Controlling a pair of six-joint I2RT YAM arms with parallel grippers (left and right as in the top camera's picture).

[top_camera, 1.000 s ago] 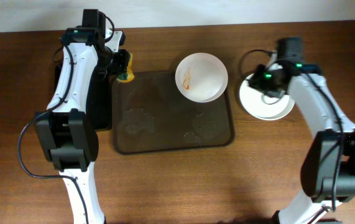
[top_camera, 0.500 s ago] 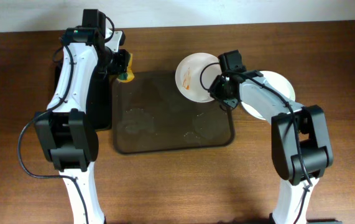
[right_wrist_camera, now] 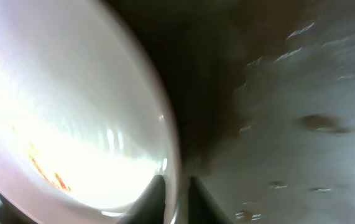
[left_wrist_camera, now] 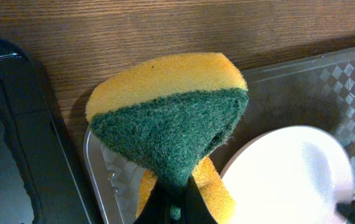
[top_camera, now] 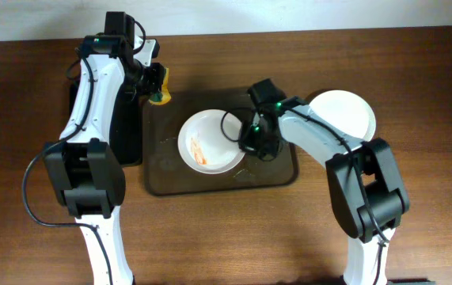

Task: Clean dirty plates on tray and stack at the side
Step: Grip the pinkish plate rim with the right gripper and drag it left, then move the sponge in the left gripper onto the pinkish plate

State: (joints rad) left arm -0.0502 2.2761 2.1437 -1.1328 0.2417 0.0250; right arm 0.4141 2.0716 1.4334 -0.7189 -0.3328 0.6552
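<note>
Wooden table [top_camera: 210, 237], brown tray [top_camera: 275, 170] holds one smeared plate [top_camera: 206, 142]. My right gripper [top_camera: 246, 146] seemingly pinches its rim, while my left gripper [left_wrist_camera: 176, 208] clenches a sponge [left_wrist_camera: 165, 118].

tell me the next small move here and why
Probably bring the left gripper with its sponge down onto the orange smear of the dirty plate: the right gripper pinches that plate's rim on the tray, and the sponge hangs apart at the tray's corner.

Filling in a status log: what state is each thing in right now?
smeared plate: dirty, on the tray, rim pinched by right gripper.
side plate: clean-looking, on the table.
sponge: clamped in left gripper.
tray: holds one plate.
</note>
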